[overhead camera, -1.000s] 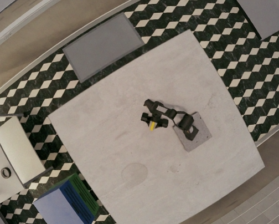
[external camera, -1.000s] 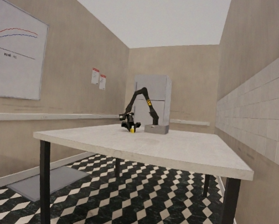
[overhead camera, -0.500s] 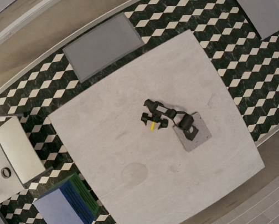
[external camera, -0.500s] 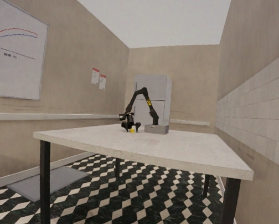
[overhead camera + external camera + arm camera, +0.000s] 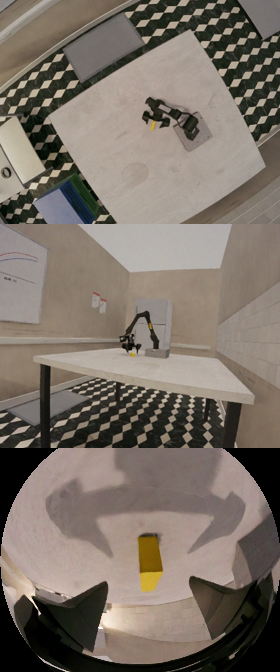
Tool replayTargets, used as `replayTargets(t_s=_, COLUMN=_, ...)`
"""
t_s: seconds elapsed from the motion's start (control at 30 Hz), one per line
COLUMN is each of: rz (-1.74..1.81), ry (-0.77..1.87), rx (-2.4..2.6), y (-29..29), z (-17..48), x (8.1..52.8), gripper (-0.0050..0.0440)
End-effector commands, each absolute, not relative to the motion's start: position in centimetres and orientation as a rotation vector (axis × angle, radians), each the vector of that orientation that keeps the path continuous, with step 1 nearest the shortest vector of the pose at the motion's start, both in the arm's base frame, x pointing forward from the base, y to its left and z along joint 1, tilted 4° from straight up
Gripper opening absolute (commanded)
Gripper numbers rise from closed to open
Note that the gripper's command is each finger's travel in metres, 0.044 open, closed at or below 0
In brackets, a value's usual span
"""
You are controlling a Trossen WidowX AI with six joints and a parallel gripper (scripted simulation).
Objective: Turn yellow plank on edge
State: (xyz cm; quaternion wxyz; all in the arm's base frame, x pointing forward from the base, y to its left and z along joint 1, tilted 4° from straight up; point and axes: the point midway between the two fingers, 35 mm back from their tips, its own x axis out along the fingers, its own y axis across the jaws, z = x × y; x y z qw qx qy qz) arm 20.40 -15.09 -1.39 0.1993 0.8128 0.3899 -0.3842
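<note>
The yellow plank [image 5: 153,126] [image 5: 133,354] [image 5: 150,563] stands on the table on a narrow edge, small and bright. My gripper [image 5: 155,120] [image 5: 132,346] [image 5: 150,583] hangs just above it, fingers spread wide, one on each side and clear of the plank. Nothing is between the fingers. In the wrist view the plank sits centred between the two dark fingertips, with its shadow on the table behind it.
The arm's grey base block [image 5: 200,136] [image 5: 157,353] stands on the pale table [image 5: 111,144] [image 5: 180,373] to the right of the plank. A blue and green crate [image 5: 72,199] and grey mats [image 5: 103,44] are on the chequered floor.
</note>
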Motion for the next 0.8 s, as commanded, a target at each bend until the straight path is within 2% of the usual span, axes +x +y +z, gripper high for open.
replayTargets(t_s=0.0, rz=-1.059, ry=1.055, rx=2.249, y=-16.4, z=1.9, x=20.1, gripper=0.044)
replayTargets(t_s=0.33, rz=-1.06, ry=1.054, rx=2.247, y=-17.1, z=5.4, x=19.3, gripper=0.044)
replayTargets(t_s=0.77, rz=-1.061, ry=1.063, rx=2.255, y=-17.0, z=5.4, x=19.2, gripper=0.044)
